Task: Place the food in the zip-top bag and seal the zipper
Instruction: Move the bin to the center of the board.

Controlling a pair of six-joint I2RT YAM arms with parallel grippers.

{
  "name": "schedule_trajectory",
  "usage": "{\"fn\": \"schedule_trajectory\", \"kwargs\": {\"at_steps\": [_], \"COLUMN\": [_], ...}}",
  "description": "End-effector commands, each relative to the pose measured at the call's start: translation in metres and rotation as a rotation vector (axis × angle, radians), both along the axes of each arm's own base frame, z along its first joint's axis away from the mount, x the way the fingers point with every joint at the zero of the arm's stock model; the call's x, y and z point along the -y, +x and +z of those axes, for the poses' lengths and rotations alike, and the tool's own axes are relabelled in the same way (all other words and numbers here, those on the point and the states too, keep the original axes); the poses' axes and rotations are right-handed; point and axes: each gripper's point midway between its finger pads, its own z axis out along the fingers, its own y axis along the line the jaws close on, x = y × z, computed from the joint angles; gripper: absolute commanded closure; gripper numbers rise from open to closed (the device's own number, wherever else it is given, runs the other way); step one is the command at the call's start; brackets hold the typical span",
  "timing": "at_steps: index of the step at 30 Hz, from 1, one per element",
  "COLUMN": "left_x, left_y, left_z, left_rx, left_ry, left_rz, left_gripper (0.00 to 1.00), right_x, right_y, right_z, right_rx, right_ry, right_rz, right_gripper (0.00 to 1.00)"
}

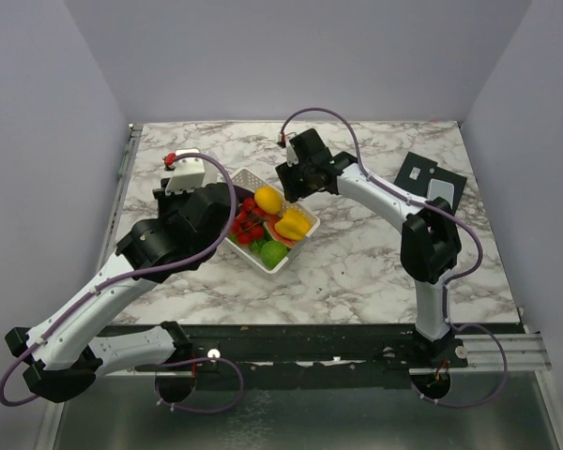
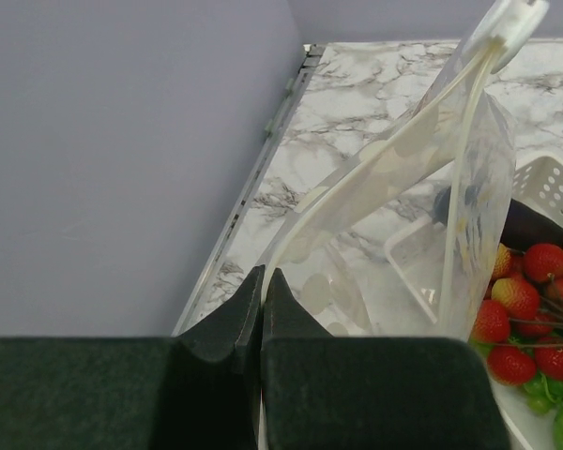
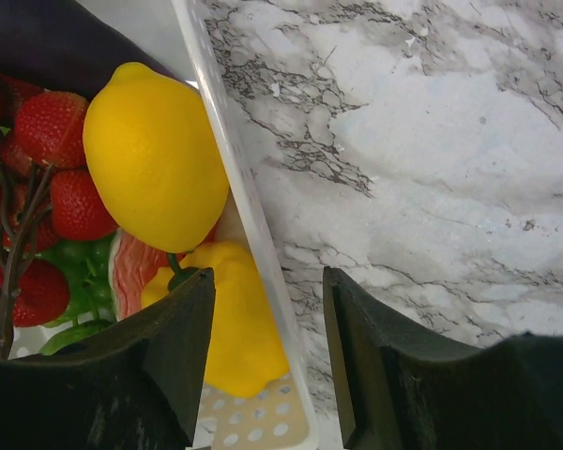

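Note:
The food lies in a white basket point(image 1: 247, 174): a lemon point(image 1: 268, 199), a yellow pepper point(image 1: 294, 224), a red berry cluster point(image 1: 247, 225) and a green piece point(image 1: 274, 253). My left gripper point(image 2: 263, 281) is shut on the edge of the clear zip-top bag point(image 2: 403, 216), which hangs upright beside the basket point(image 2: 544, 178) with a white slider point(image 2: 511, 23) at its top. The bag looks empty. My right gripper point(image 3: 267, 291) is open, its jaws straddling the basket's wall point(image 3: 235, 187) next to the lemon point(image 3: 155, 155) and pepper point(image 3: 239, 328). A watermelon slice point(image 3: 136, 272) and a dark eggplant point(image 3: 38, 37) also show.
The basket sits mid-table on the marble top. A black plate with a white card point(image 1: 432, 180) lies at the far right. The left wall point(image 2: 122, 169) and the table's metal edge rail point(image 2: 263, 159) run close by the left gripper.

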Motion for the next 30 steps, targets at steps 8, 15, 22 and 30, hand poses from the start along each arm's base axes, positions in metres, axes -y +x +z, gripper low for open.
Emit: {"fn": "schedule_trajectory", "kwargs": {"at_steps": [8,15,22,30], "left_x": [-0.010,-0.011,-0.011,-0.012], "left_y": [-0.010,-0.012,-0.012,-0.014], "left_z": [-0.002,-0.002,-0.006,-0.007], "left_rx": [-0.006,0.000,-0.009,-0.005], "left_ry": [-0.031,-0.047,-0.043,-0.050], "left_rz": [0.000,-0.005,-0.007,-0.007], "left_gripper": [1.00,1.00,1.00,1.00], "right_x": [-0.006,-0.012,-0.012,0.001], "right_y": [0.007,0.006,0.005,-0.001], "right_z": [-0.027,-0.038,-0.040,-0.036], "right_rx": [-0.056,-0.086,-0.091,-0.074], "right_ry": [-0.028,-0.020,-0.020,-0.043], "right_rz": [0.049,0.072,0.074,0.044], "right_gripper": [0.50,0.59,0.81,0.99]}}
